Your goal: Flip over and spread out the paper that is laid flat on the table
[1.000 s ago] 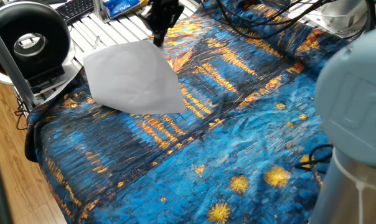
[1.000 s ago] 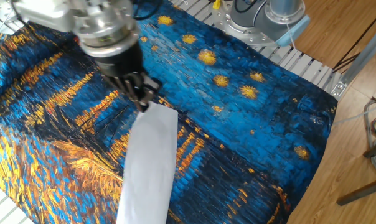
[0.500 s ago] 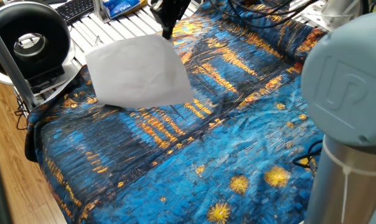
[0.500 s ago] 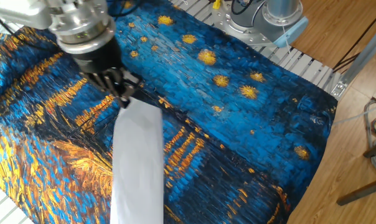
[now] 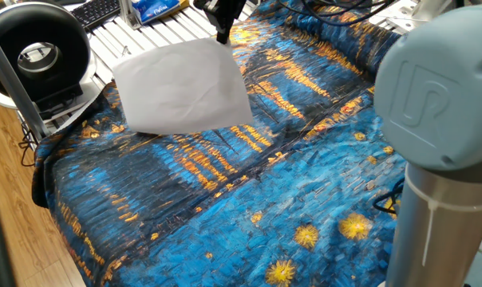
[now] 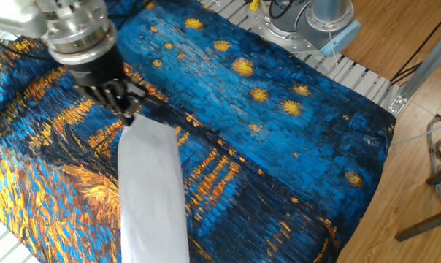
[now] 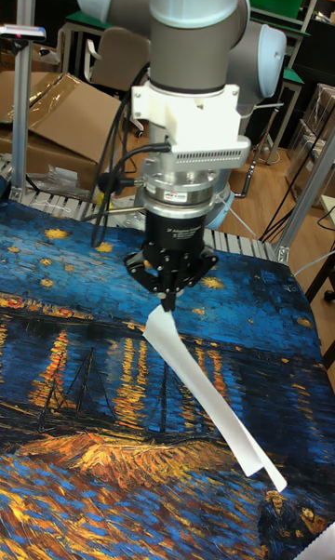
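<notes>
One plain white paper (image 5: 183, 88) hangs from my gripper (image 7: 168, 307), pinched at a corner, lifted over the table (image 5: 305, 183); gripper's label seems unreadable.

Table (image 5: 225, 207) cloth bare across lower and right frame. Obstacles: lifted paper (image 5: 181, 88) upper left; black fan (image 5: 37, 52) at far-left edge.

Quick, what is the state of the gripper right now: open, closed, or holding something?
Gripper: closed, pinching one corner of the paper, which hangs lifted above the table.
</notes>
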You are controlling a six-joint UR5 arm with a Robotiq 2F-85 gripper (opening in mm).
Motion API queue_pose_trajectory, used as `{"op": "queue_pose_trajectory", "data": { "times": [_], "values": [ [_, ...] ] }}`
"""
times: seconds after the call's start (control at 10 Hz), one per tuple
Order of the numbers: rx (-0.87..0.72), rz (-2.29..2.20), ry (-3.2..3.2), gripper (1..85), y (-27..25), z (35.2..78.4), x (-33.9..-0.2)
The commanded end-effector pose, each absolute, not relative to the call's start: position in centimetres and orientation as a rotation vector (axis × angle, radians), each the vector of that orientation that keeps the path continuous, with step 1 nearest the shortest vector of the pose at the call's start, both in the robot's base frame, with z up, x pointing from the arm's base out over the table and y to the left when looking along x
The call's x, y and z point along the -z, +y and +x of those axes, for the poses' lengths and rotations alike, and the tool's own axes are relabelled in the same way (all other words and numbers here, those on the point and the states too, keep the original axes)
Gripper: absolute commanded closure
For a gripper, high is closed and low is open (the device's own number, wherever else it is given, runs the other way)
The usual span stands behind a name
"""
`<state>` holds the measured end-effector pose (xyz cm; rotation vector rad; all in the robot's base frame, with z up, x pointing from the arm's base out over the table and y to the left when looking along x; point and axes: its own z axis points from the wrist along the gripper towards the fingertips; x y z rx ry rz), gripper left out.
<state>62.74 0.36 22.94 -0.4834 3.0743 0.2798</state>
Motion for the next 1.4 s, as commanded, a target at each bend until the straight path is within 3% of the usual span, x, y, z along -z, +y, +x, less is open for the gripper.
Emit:
{"op": "queue_pose_trajectory", "data": {
  "times": [0.0, 0.2, 0.4, 0.9, 1.3],
  "values": [
    [-0.282, -0.539, 3.069, 84.7, -0.3, 63.3, -22.9],
    [-0.427, -0.473, 3.100, 84.7, 1.7, 62.5, -23.2],
    [-0.313, -0.526, 3.090, 84.7, 0.0, 63.2, -22.7],
    [-0.198, -0.617, 3.006, 83.7, -1.5, 65.9, -22.6],
    [-0.190, -0.710, 2.906, 71.3, -1.5, 68.6, -22.6]
  ]
}}
